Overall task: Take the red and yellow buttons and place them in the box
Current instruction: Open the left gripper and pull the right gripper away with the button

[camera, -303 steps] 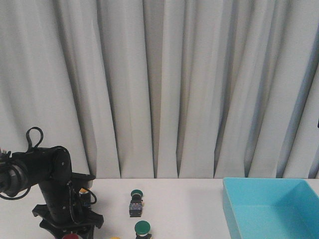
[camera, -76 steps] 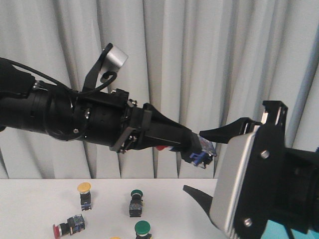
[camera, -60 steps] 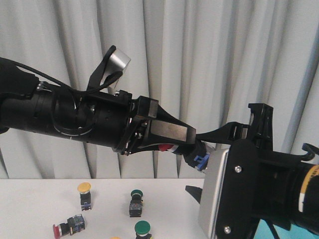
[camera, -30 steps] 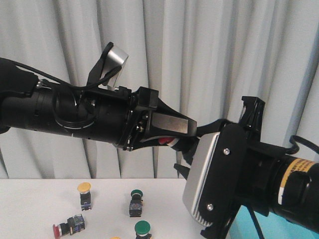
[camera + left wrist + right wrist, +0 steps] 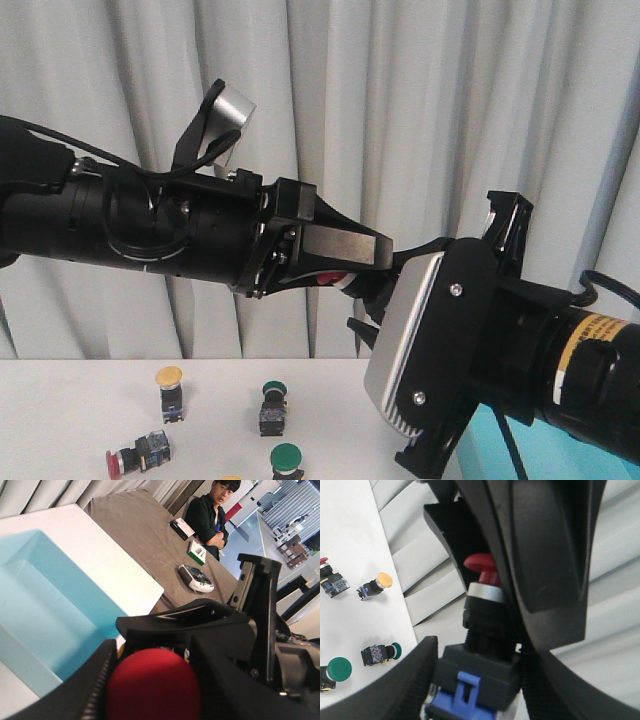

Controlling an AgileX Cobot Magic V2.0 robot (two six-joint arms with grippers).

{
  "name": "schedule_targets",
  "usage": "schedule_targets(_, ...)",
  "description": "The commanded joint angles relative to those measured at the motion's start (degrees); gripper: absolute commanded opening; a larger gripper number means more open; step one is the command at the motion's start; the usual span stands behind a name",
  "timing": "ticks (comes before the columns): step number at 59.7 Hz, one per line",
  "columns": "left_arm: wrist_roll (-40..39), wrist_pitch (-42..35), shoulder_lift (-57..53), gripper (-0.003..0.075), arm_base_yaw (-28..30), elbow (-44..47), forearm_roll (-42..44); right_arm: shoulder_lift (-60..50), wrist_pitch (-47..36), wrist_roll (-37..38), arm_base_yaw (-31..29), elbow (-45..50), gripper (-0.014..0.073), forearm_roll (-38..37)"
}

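Observation:
A red button (image 5: 335, 280) is held high above the table, between my two arms. My left gripper (image 5: 368, 268) is shut on its cap end, and the red dome (image 5: 154, 685) fills the gap between the fingers. My right gripper (image 5: 477, 680) meets it from the opposite side, its fingers pressed against both sides of the dark and blue body (image 5: 480, 677). The turquoise box (image 5: 50, 605) lies below. On the table stand a yellow button (image 5: 169, 377) and a red button (image 5: 135, 455) lying on its side.
Two green-capped switches (image 5: 274, 388) (image 5: 286, 458) sit on the white table near the middle. A curtain hangs behind. Beyond the box is a brown table with small items, and a seated person (image 5: 212, 510).
Five seconds ago my left arm was low at the table. It now holds the red button aloft. Over the last second my right gripper closed round the button's body.

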Motion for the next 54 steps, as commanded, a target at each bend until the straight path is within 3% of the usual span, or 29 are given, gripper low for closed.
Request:
schedule_targets(1, 3.22, -4.72, -2.46, 0.0149, -0.31, -1.62, -2.43, -0.63, -3.98, 0.01, -0.06, -1.84, -0.0004, -0.18)
schedule_targets(16, 6.40, -9.13, -2.46, 0.0501, -0.31, -1.62, 0.49, -0.63, -3.98, 0.06, -0.06, -1.84, 0.0006, -0.18)
schedule_targets(24, 7.52, -13.10, -2.68, 0.0603, -0.31, -1.84, 0.23, -0.63, -3.98, 0.41, -0.06, -1.84, 0.0009, -0.11)
schedule_targets(32, 7.52, -13.85, -2.67, 0.0593, -0.26, -4.32, 1.88, -0.63, -4.04, 3.38, -0.50, -1.84, 0.0010, -0.11)
schedule_targets(37, 7.58, -14.41, -2.67, 0.0567, -0.26, -7.23, 7.89, -0.63, -4.16, 7.09, -2.30, -1.96, 0.0013, -0.11)
schedule_targets(54, 7.38, -14.43, -3.91, 0.0465, -0.26, -12.80, 41.35, -0.63, -2.49, 30.15, -18.27, -6.22, 0.0036, 0.04)
